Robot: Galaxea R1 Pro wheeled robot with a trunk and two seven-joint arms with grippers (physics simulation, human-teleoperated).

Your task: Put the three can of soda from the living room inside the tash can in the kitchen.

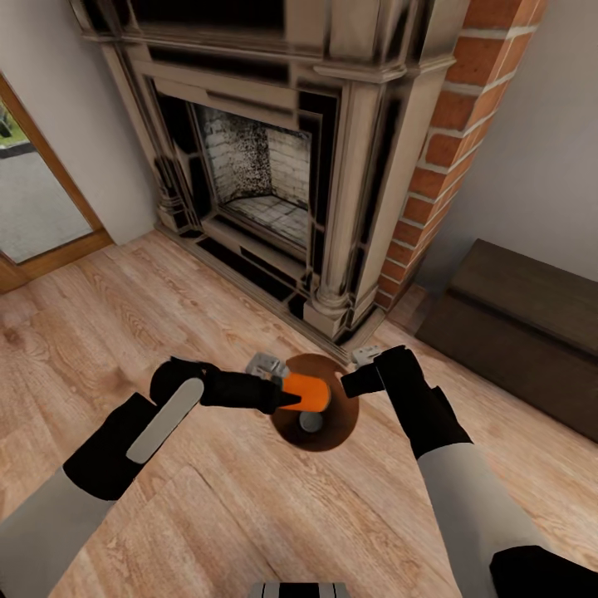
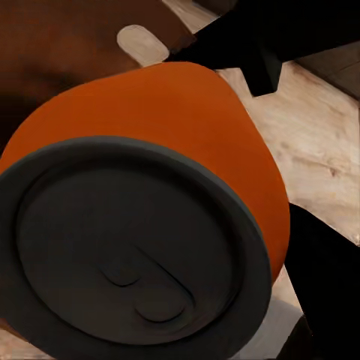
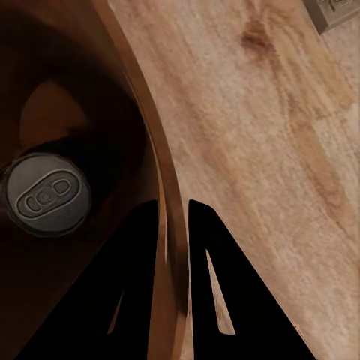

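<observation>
Your left gripper (image 1: 286, 397) clamps the orange soda can (image 1: 305, 392) lying sideways over the round brown-lined bin (image 1: 332, 435); your right gripper (image 3: 174, 225) pinches the bin's rim, and a second can (image 3: 48, 194) inside is mostly shadowed.

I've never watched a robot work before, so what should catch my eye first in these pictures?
The bright orange can, clamped in the left gripper right over the open brown-lined bin on the wood floor. The right gripper pinches the bin's rim, and another can already stands inside. Behind looms a big fireplace.

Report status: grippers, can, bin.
Left gripper shut on orange can over bin. Right gripper clamped on bin rim. One can already inside. Nothing blocking.
</observation>
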